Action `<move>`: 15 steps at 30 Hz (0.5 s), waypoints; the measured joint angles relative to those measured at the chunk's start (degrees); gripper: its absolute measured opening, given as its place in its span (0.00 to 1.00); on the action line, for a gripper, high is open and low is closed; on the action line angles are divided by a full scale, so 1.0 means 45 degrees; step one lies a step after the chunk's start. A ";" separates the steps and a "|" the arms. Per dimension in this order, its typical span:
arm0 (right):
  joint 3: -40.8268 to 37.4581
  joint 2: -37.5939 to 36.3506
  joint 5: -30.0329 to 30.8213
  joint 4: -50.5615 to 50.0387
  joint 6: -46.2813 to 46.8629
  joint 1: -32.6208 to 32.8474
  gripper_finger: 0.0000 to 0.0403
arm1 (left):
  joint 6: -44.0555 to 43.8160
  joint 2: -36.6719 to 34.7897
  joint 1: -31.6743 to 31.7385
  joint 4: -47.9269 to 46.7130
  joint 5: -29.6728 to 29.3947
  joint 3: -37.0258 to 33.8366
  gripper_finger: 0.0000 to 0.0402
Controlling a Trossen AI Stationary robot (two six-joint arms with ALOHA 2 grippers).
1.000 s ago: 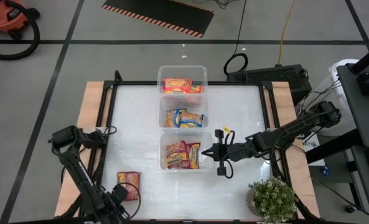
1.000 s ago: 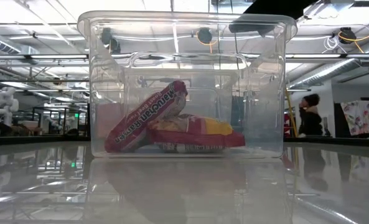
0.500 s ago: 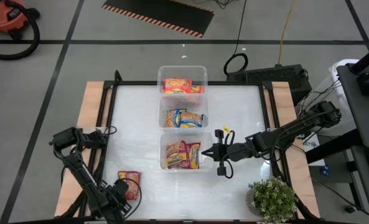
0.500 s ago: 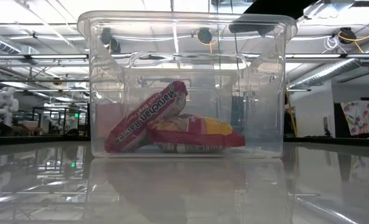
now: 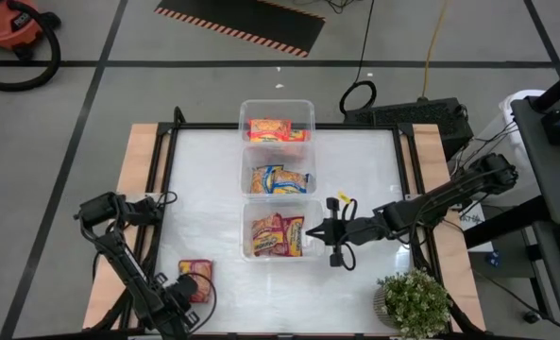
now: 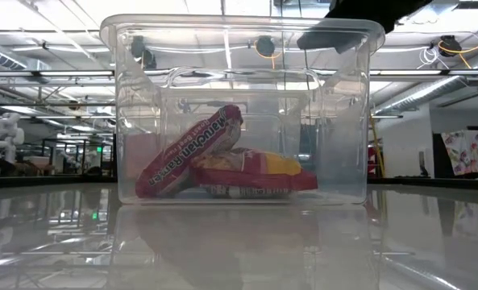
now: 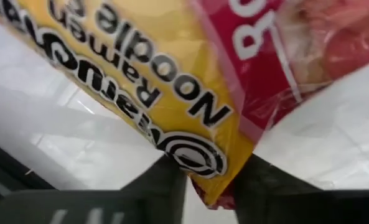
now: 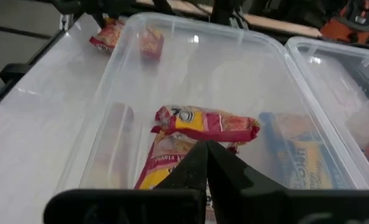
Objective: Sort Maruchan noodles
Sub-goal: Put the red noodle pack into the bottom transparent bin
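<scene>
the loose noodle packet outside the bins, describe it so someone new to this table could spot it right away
Start from the row of three clear bins down the middle of the white table, then look to the near left corner. There a red and yellow noodle packet lies flat on the table, with the left gripper at its edge. It is the only packet not inside a bin.

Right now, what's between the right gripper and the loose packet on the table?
In the high view, the nearest bin sits between the right gripper and the packet.
</scene>
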 joint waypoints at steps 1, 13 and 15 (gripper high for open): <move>-0.0149 0.0000 0.0000 0.0378 -0.0068 0.0000 0.00 | 0.0107 0.0000 0.0007 0.0009 -0.0002 0.0005 0.23; -0.0420 -0.0005 0.0019 0.1522 -0.0292 -0.0005 0.00 | 0.1785 -0.0860 0.0503 -0.1764 0.0044 -0.0041 0.02; -0.0420 -0.0005 0.0019 0.1600 -0.0340 -0.0005 0.00 | 0.1992 -0.1198 0.0619 -0.2454 0.0061 -0.0037 0.01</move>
